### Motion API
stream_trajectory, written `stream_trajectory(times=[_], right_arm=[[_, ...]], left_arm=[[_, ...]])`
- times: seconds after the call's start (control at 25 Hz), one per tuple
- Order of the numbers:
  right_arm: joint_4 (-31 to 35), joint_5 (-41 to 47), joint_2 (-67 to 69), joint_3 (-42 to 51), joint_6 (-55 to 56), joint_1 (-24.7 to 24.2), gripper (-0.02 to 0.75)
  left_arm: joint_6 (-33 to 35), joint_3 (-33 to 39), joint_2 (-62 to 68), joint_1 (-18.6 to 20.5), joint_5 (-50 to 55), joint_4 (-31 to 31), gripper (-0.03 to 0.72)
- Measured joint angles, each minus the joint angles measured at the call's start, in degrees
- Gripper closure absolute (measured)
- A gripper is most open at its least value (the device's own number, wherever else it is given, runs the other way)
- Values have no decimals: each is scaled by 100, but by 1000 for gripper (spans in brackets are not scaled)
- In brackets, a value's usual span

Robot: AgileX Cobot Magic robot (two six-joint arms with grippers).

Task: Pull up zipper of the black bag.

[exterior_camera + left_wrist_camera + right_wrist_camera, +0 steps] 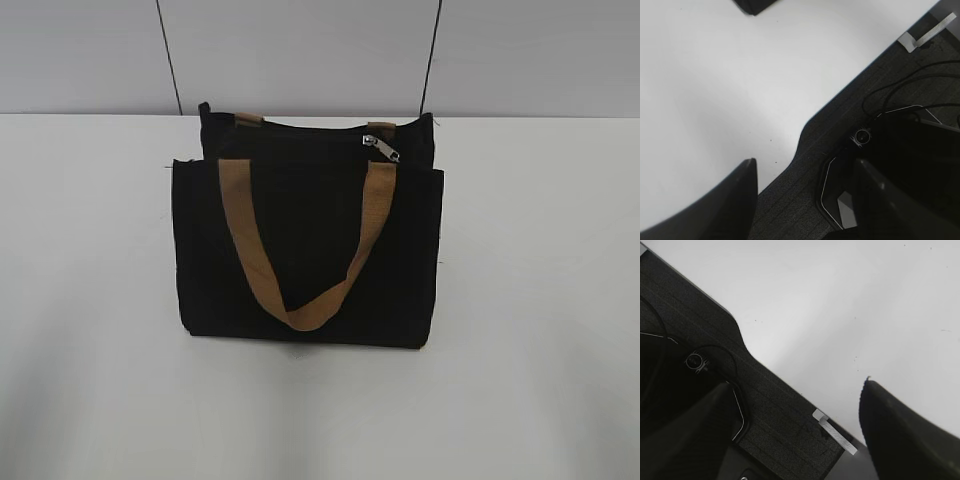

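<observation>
The black bag stands upright in the middle of the white table, with a tan-brown handle hanging down its front. The zipper's silver pull tab lies on the top edge, near the right end. No gripper shows in the exterior view. In the left wrist view my left gripper is open and empty over the table's near edge; a corner of the bag shows at the top. In the right wrist view my right gripper is open and empty over the table's near edge.
The white table spreads around the bag, with a grey panelled wall behind. Below the table edge lie dark carpet, cables and a robot base.
</observation>
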Motion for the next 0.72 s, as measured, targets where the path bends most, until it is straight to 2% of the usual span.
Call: stream_trajectory(times=[0.32, 0.4, 0.52, 0.72], right_arm=[[0, -5, 0, 0, 0, 0, 150], [6, -5, -6, 0, 0, -35, 150], [12, -5, -150, 0, 0, -412, 150], [12, -7, -875, 0, 0, -1825, 150]], left_arm=[[0, 0, 0, 7, 1, 31, 241], [12, 0, -46, 222, 1, 31, 242], [17, 0, -361, 960, 1, 31, 241], [17, 0, -1559, 2757, 6, 88, 241]])
